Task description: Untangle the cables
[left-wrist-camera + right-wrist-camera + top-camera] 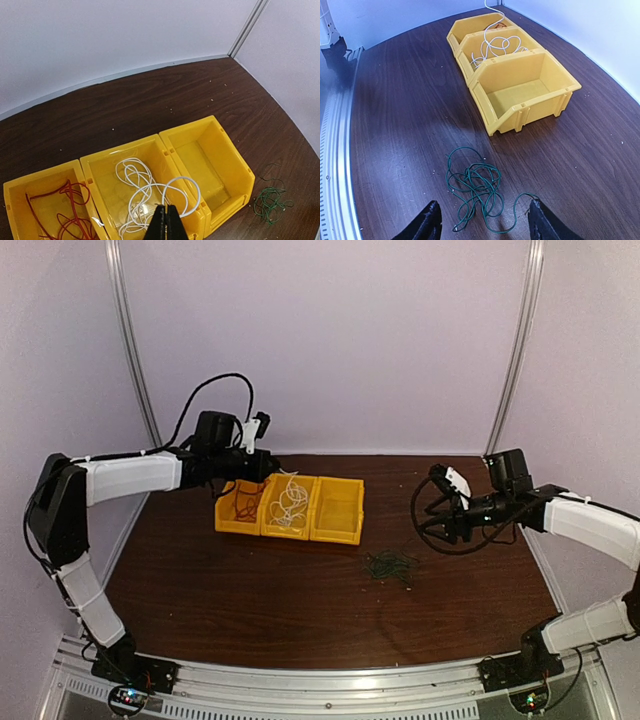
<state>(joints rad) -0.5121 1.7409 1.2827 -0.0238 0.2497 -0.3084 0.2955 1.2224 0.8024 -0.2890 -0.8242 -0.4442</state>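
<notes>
Over the bins (337,512), left gripper (164,207) pinches white cable (290,500); right gripper (483,222), open above green cable (475,182), may miss thin loops.

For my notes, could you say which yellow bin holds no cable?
The right-end bin in the top view; the other two hold the white cable and the red cable.

We see yellow bins (288,533) on a dark brown wood-grain surface (250,590). We count a red cable (65,205), a white cable (145,192), a green cable (475,187).
</notes>
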